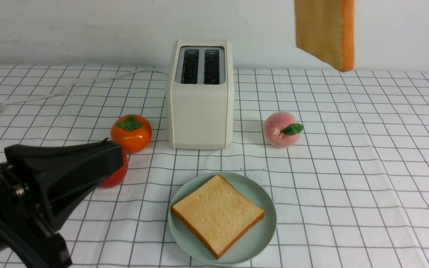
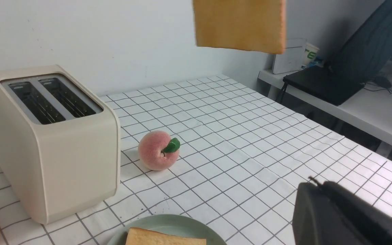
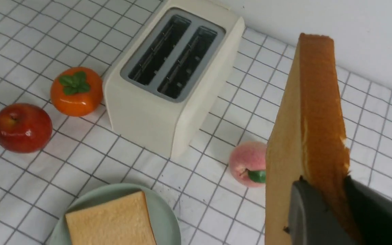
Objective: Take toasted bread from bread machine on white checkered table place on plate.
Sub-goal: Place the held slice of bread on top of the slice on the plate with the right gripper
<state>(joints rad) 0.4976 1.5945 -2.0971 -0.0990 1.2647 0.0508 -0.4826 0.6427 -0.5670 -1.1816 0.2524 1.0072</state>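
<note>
Two toasted bread slices: plated slice (image 1: 217,214) and held slice (image 1: 324,31).
The plated slice lies flat on the one plate (image 1: 260,238), in front of the one bread machine (image 1: 199,111); both of its slots are empty. The right gripper (image 3: 328,190) pinches the held slice by one edge, high above the desk (image 1: 367,167), right of the bread machine. The left gripper (image 1: 116,158) is pressed together, holding nothing. Three fruits: peach (image 1: 281,129), persimmon (image 1: 131,133), apple (image 1: 116,178).

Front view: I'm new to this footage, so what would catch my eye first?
A toast slice hangs high at upper right, pinched by the right gripper. Below, a second slice lies flat on the mint plate, in front of the empty toaster.
</note>
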